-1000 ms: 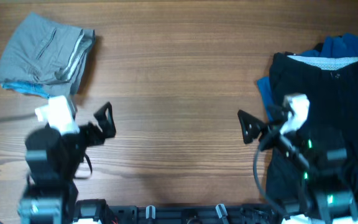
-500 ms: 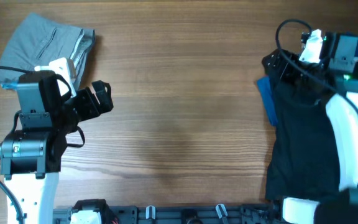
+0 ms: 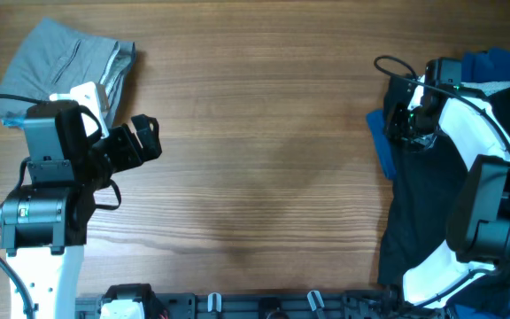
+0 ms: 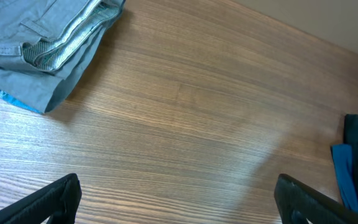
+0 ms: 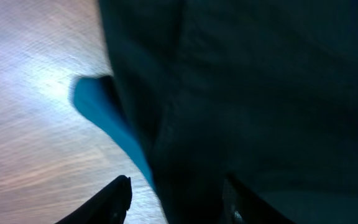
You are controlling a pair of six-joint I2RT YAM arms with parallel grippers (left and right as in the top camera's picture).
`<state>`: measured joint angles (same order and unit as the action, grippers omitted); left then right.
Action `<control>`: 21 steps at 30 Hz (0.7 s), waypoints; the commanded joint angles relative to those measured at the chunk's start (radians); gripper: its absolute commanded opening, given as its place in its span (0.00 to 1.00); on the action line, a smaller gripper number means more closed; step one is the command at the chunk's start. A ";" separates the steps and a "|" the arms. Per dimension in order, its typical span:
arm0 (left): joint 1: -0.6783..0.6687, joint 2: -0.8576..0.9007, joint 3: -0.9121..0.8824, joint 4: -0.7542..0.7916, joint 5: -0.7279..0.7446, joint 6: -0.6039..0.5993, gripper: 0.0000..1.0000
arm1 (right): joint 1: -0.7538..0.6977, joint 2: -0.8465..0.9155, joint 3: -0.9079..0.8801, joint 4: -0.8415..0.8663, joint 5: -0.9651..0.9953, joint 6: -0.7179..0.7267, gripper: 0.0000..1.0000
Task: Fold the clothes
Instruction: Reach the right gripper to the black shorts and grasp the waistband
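Note:
Black shorts (image 3: 423, 204) lie in a heap at the right of the table, over a blue shirt (image 3: 378, 142) that peeks out at their left edge. My right gripper (image 3: 410, 124) reaches down onto that edge. In the right wrist view the shorts (image 5: 260, 93) fill the centre and right of the frame and my right gripper (image 5: 176, 202) straddles their edge: one finger over the wood, the other on the cloth, a gap still showing. A folded grey garment (image 3: 60, 75) rests at the far left. My left gripper (image 3: 147, 142) hovers open beside it, holding nothing (image 4: 179, 199).
A blue cloth (image 3: 34, 126) pokes out from under the grey garment's near edge. The grey garment (image 4: 36, 43) shows at top left of the left wrist view. Bare wood (image 3: 255, 159) spans the middle of the table. The arm bases sit at the front edge.
My right arm swung from the near side up to the shorts' far left edge, and its jaws have narrowed around the cloth. The left arm rose and then held still, open.

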<state>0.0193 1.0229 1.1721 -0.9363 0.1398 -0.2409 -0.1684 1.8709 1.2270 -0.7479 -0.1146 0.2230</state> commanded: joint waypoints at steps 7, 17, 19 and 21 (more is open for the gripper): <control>-0.006 -0.001 0.023 0.000 0.016 0.020 1.00 | 0.001 0.039 -0.040 0.019 0.082 0.016 0.45; -0.006 -0.001 0.023 0.000 0.016 0.020 1.00 | -0.040 -0.068 0.064 -0.038 0.116 0.019 0.04; -0.006 -0.001 0.023 0.000 0.016 0.020 1.00 | -0.057 -0.122 0.111 -0.063 0.116 0.015 0.04; -0.006 -0.001 0.023 0.000 0.016 0.020 1.00 | -0.069 -0.175 0.115 -0.054 0.119 0.014 0.04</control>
<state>0.0193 1.0229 1.1721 -0.9375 0.1398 -0.2409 -0.2153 1.8046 1.2907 -0.8108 -0.0250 0.2379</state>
